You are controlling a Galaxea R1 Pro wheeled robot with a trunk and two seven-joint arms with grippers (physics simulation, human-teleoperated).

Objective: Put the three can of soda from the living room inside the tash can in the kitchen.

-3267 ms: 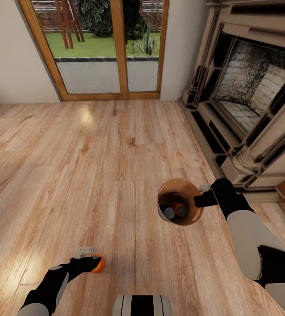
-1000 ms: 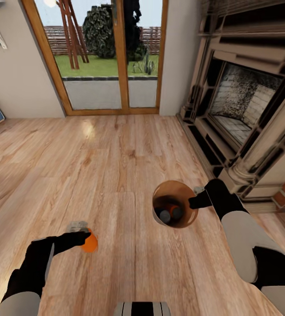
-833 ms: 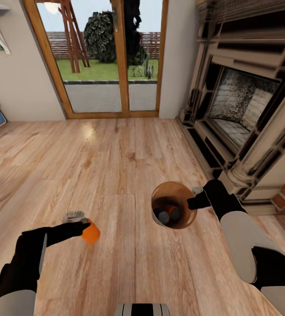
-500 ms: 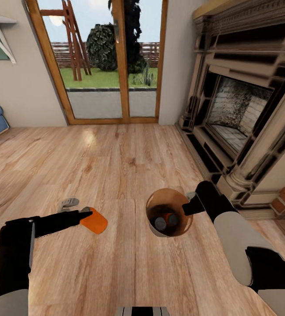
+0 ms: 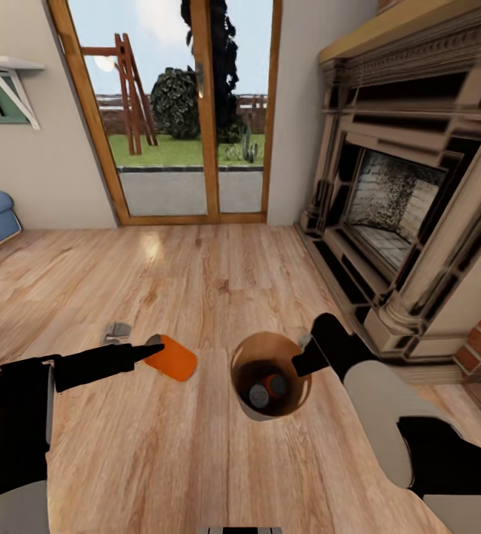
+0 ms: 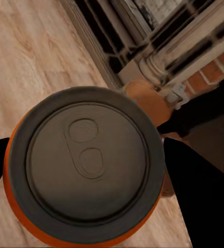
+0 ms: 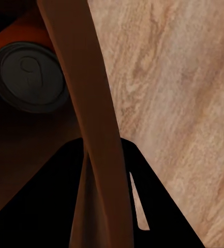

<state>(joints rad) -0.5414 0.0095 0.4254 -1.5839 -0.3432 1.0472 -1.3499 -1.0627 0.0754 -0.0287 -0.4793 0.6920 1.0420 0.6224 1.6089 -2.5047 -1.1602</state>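
Wood floor [image 5: 196, 297] before fireplace [image 5: 396, 200]: left gripper [image 5: 151, 350] clamps an orange soda can [image 5: 172, 357] beside the trash can [image 5: 259, 356], whose rim the right gripper [image 5: 299, 363] pinches; two cans lie inside.

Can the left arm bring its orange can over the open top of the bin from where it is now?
Probably yes. The left gripper holds the orange can beside the bin, with only bare floor between them. The right gripper grips the far rim, so the near side looks free.

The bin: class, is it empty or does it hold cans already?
Not empty. The bin, held at its rim by the right gripper, holds two cans; the orange can is outside, in the left gripper.
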